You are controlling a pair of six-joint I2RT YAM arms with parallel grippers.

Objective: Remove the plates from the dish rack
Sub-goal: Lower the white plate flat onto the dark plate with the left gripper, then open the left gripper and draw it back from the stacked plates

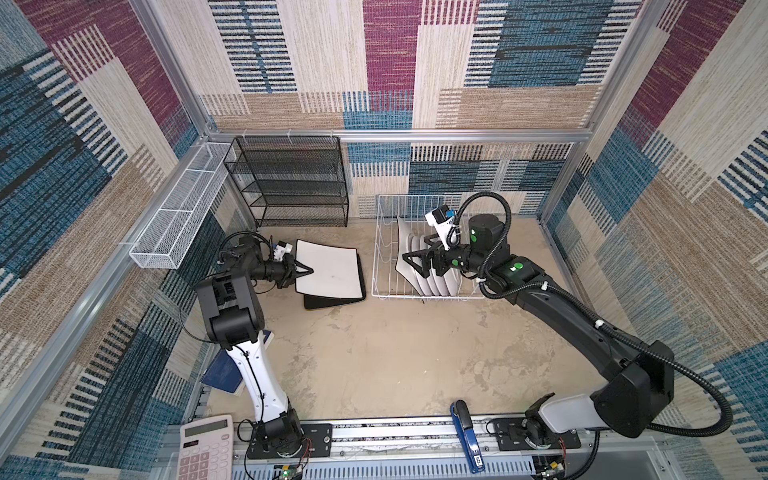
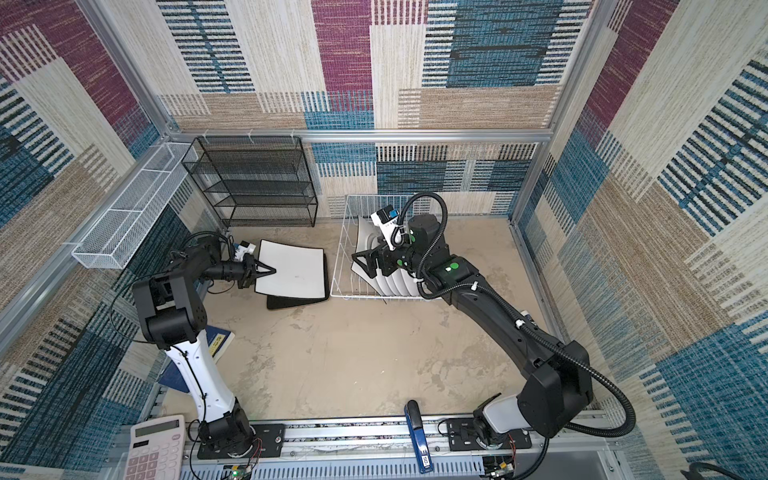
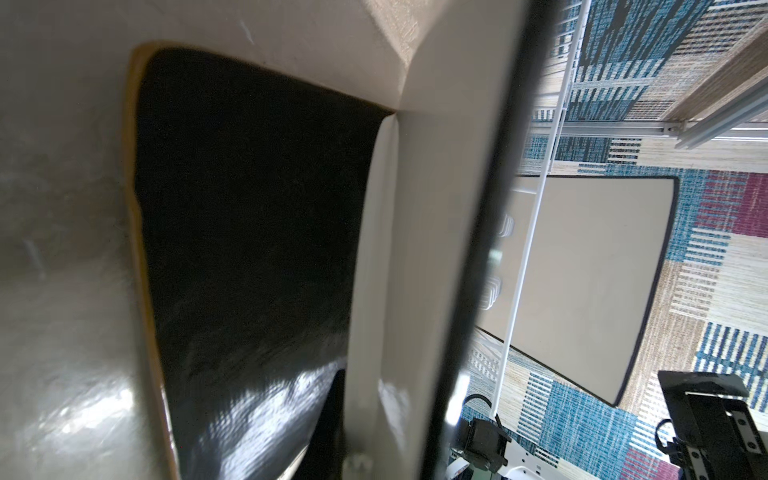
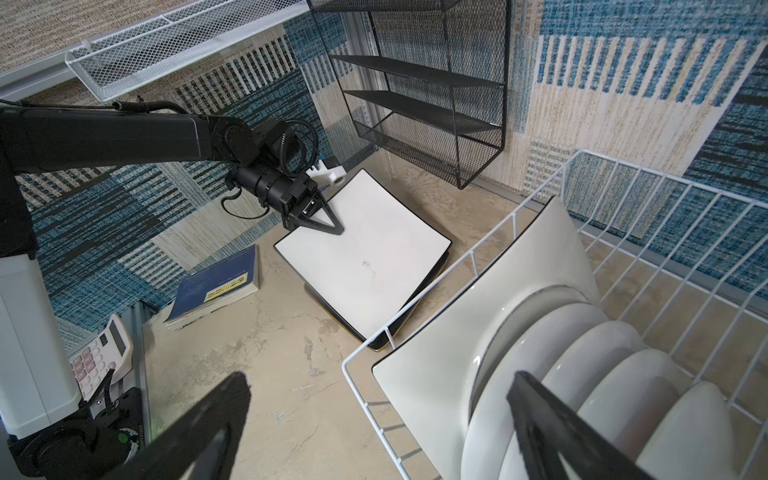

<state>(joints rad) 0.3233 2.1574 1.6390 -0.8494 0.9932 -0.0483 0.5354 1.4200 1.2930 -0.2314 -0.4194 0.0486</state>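
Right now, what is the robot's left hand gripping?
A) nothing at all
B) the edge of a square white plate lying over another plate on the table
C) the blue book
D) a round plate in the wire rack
B: the left hand is shut on the edge of the square white plate, which lies over a dark plate beside the dish rack.

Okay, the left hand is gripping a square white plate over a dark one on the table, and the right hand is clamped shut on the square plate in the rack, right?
Not quite. The right hand is open, not clamped: the right wrist view shows its fingers spread wide, with the square plate in the rack between them. The rest is right.
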